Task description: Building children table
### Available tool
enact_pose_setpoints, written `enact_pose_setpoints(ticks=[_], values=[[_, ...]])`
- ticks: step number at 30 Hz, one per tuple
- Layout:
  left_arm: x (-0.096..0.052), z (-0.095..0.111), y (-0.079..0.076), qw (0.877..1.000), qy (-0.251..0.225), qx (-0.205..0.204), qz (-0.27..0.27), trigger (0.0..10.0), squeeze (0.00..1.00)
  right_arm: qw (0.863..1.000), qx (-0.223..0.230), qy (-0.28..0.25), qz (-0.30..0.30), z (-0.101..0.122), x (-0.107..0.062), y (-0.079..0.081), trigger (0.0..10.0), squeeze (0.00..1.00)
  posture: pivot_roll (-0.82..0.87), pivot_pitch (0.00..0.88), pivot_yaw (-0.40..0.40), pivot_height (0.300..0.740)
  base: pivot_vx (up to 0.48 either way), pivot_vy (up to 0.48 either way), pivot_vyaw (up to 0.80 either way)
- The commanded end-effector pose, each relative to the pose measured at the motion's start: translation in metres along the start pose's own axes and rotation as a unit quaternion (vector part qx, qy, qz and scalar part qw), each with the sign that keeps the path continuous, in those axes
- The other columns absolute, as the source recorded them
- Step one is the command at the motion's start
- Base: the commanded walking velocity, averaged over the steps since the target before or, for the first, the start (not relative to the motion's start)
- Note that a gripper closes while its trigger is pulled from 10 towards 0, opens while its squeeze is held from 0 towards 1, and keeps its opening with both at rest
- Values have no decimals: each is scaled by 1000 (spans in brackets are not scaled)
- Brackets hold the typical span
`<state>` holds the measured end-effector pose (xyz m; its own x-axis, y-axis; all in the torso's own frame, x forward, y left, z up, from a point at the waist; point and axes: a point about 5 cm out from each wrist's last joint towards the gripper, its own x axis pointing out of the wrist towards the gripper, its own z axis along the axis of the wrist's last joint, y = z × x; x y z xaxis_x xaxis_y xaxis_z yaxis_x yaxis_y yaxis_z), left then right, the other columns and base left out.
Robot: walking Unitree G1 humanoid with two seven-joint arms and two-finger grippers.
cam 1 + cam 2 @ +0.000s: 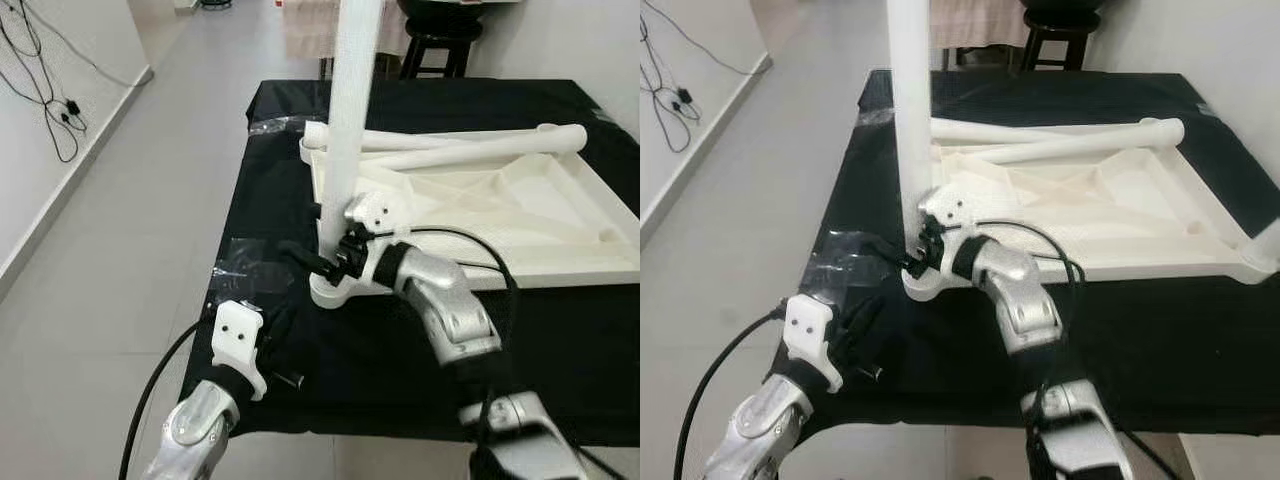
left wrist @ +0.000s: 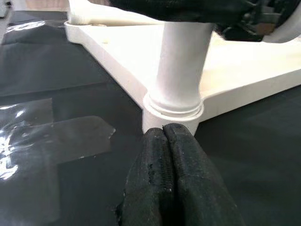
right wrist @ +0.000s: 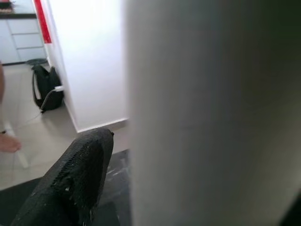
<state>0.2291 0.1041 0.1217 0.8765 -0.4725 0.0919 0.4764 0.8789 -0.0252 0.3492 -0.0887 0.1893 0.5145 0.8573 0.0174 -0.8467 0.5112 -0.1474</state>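
Left eye view: we see the upright leg (image 1: 352,110) standing in the near-left corner socket of the overturned tabletop (image 1: 520,215) on the black desk (image 1: 400,350). Our right pincer (image 1: 325,262) is open around its lower part, long axis vertical. Our left pincer (image 2: 171,160), fingers pressed together and empty, rests just before that corner, nearer to us.

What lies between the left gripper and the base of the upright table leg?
Only bare black cloth: in the left wrist view the left gripper points at the socket of the upright leg, fingers pressed together, just short of it.
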Motion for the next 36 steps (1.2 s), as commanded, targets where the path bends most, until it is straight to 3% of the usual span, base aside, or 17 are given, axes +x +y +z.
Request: enact_pose_setpoints(ticks=[1, 2, 3, 4, 5, 10, 12, 15, 17, 20, 22, 23, 24, 25, 27, 30, 36], values=[[-2, -3, 0, 1000, 4, -7, 4, 10000, 0, 1000, 11, -3, 12, -4, 1, 2, 10000, 0, 80, 107, -21, 740, 0, 0, 0], [-2, -3, 0, 1000, 4, -6, 4, 10000, 0, 1000, 21, 2, 24, -7, 0, -1, 10000, 0, 82, 107, -20, 740, 0, 0, 0], [-3, -3, 0, 1000, 4, -7, 4, 10000, 0, 999, 30, 14, 33, -12, -4, -7, 1059, 0, 95, 104, -19, 740, 0, 0, 0], [-3, -3, 0, 1000, 4, -7, 4, 10000, 0, 999, 30, 14, 33, -12, -4, -7, 1059, 0, 95, 104, -19, 740, 0, 0, 0], [-3, -3, -1, 1000, 5, -7, 4, 10000, 0, 998, 39, 22, 37, -14, -8, -13, 0, 0, 96, 105, -20, 740, 0, 0, 0], [-3, -4, -1, 1000, 5, -7, 4, 10000, 0, 998, 44, 28, 32, -16, -11, -19, 0, 0, 96, 106, -21, 740, 0, 0, 0], [-3, -4, -2, 1000, 5, -8, 4, 10000, 0, 998, 49, 27, 10, -14, -16, -29, 0, 0, 89, 110, -23, 740, 0, 0, 0], [-3, -4, -3, 1000, 4, -8, 4, 10000, 0, 998, 38, 39, -16, -20, -22, -30, 0, 0, 88, 111, -23, 740, 0, 0, 0], [-3, -3, -2, 1000, 4, -9, 4, 10000, 0, 995, 13, 86, -40, -37, -29, -23, 0, 0, 87, 118, -25, 740, 0, 0, 0], [-3, -3, -2, 1000, 4, -9, 4, 10000, 0, 993, 6, 105, -48, -45, -32, -19, 0, 0, 87, 118, -25, 740, 0, 0, 0], [-4, -3, -2, 1000, 3, -9, 4, 10000, 0, 989, 10, 125, -83, -55, -33, -13, 0, 0, 83, 122, -27, 740, 0, 0, 0], [-4, -2, -1, 1000, 3, -8, 5, 10000, 0, 971, 24, 145, -187, -67, -35, -6, 0, 0, 80, 127, -25, 740, 0, 0, 0], [-5, -2, 0, 1000, 3, -8, 5, 10000, 0, 954, 49, 160, -247, -76, -37, 16, 0, 0, 72, 134, -16, 740, 0, 0, 0], [-5, -2, 0, 1000, 3, -8, 5, 10000, 0, 954, 49, 160, -247, -76, -37, 16, 0, 0, 72, 134, -16, 740, 0, 0, 0], [-5, -1, 2, 1000, 4, -7, 5, 10000, 0, 939, 46, 170, -295, -76, -39, 48, 0, 0, 61, 133, -6, 740, 0, 0, 0], [-4, -2, 3, 1000, 5, -9, 2, 10000, 0, 945, 19, 169, -278, -74, -33, 46, 0, 0, 63, 126, -9, 740, 0, 0, 0], [-4, -2, 2, 1000, 4, -7, 5, 10000, 0, 946, 5, 164, -279, -70, -27, 36, 0, 0, 75, 126, -17, 740, 0, 0, 0]])
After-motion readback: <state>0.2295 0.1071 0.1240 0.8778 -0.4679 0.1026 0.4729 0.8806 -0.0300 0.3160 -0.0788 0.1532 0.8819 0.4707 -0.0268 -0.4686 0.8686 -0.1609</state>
